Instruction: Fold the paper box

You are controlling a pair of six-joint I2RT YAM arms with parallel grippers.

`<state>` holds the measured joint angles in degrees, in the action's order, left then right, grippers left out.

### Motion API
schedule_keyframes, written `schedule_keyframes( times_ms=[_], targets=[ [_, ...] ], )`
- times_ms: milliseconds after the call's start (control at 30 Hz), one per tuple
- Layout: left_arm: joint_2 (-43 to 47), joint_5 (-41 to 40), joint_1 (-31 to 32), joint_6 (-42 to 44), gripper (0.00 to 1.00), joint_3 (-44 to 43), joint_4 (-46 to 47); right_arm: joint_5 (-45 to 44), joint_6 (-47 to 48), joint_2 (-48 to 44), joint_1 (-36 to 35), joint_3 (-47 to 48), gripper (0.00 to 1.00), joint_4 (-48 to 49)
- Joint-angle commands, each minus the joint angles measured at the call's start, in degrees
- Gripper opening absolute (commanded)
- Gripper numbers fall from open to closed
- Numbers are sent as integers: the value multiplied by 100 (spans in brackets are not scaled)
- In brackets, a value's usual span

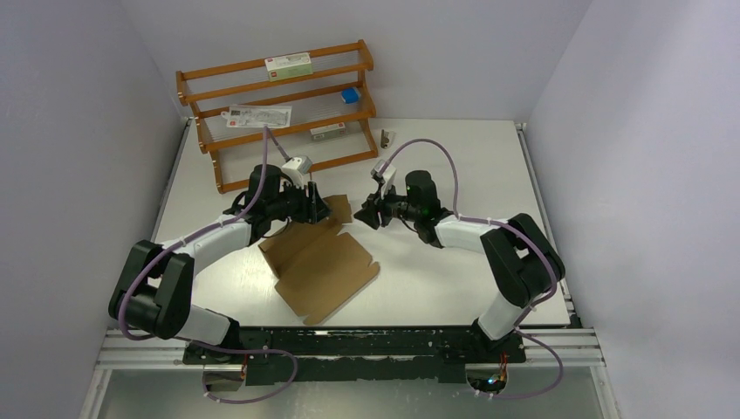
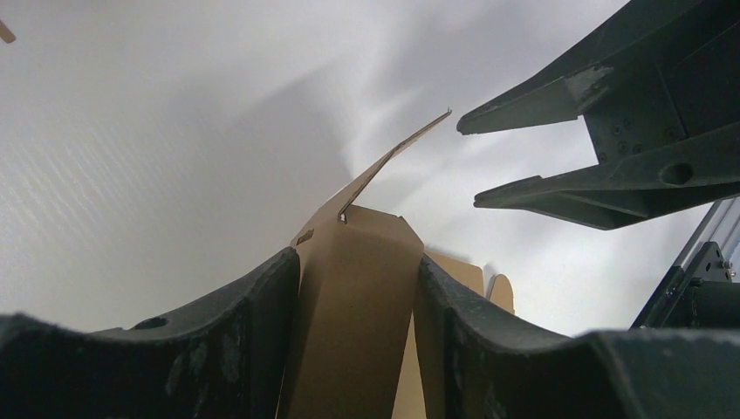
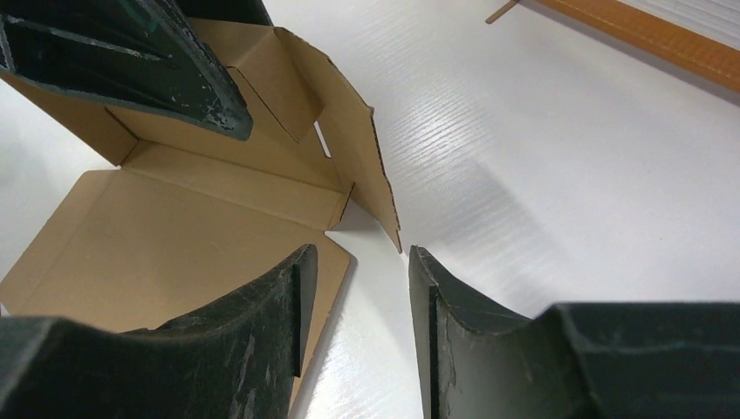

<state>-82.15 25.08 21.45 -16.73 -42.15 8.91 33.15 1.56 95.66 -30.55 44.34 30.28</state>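
The paper box (image 1: 318, 271) lies mid-worktop (image 1: 454, 175), between the two arms and a little left of centre. Most of it is a flat brown sheet. Its far end is turned up, where a raised flap (image 3: 366, 166) stands off the surface.

The left hand (image 1: 312, 205) is at that far end. In its wrist view a cardboard panel fills the modest gap between its fingers (image 2: 262, 332). I cannot tell whether they actually press on the panel or only bracket it. The right hand (image 1: 366, 214) sits just right of the flap, parted by a narrow gap and holding nothing. The flap's free edge is close in front of its fingertips (image 3: 297, 297).

The sheet looks thin and light, so it would probably slide on the smooth worktop if pushed from one side only. It should be stiff across the panels and hinge readily along the scored creases. The flaps are likely to spring back unless held or tucked. The edges and tabs look easy to crush or tear under a hard pinch.

The best holds are probably on a flap close to its crease, or pressing flat on a panel. One hand would need to anchor the base while the other folds.
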Motion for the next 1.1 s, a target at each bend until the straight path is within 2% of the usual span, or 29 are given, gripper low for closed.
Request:
schedule_keyframes(
  times_ms=[0,233,500,633,733,867,1067],
  targets=[
    [8,-21,-13,62,54,60,-60,-76,-10,-38,10,-30,48,145],
    [68,4,-18,156,51,59,-146,33,234,345,14,422,49,54],
    [68,84,-18,127,49,72,-73,286,149,942,-15,880,49,424],
    [89,97,-23,151,49,58,-91,403,205,1143,-101,1005,47,408],
    [98,87,-18,156,49,50,-116,510,158,1216,-127,1049,41,408],
    [94,55,-18,150,49,8,-153,615,173,1078,-206,1033,25,261],
    [135,-131,-18,205,50,-89,-322,328,192,635,-414,747,3,96]
  ],
)
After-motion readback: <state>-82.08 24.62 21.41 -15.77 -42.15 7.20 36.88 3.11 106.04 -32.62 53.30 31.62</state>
